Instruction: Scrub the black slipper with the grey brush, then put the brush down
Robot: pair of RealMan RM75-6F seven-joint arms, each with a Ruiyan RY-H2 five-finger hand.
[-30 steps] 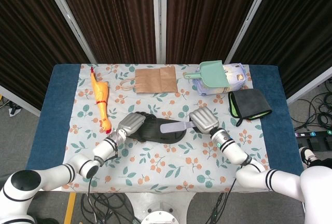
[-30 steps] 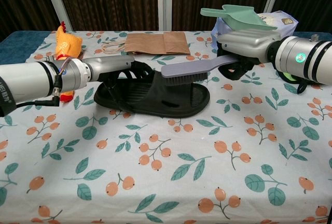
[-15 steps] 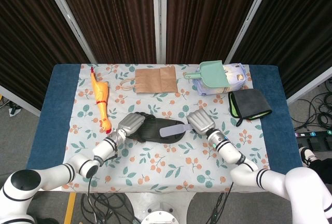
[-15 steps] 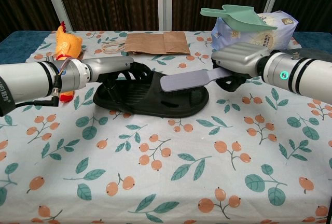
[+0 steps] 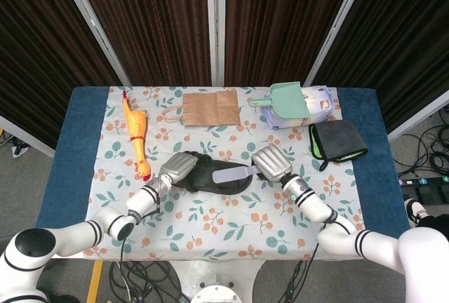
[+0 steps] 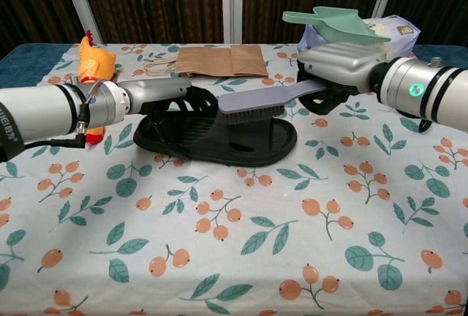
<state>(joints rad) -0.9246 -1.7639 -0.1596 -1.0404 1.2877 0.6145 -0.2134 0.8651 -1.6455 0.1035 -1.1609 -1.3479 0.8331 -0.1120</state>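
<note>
The black slipper lies flat near the table's middle, toe to the right. My left hand holds its heel end and keeps it down. My right hand grips the handle of the grey brush. The brush head hangs bristles-down over the slipper's middle; whether the bristles touch the footbed is unclear.
A rubber chicken lies at the left, a brown paper bag at the back. A green scoop rests on a bag at the back right, beside a dark folded cloth.
The brush dipped lower over the slipper's toe half, then rose back to about where it started. My left hand stayed on the slipper.
</note>
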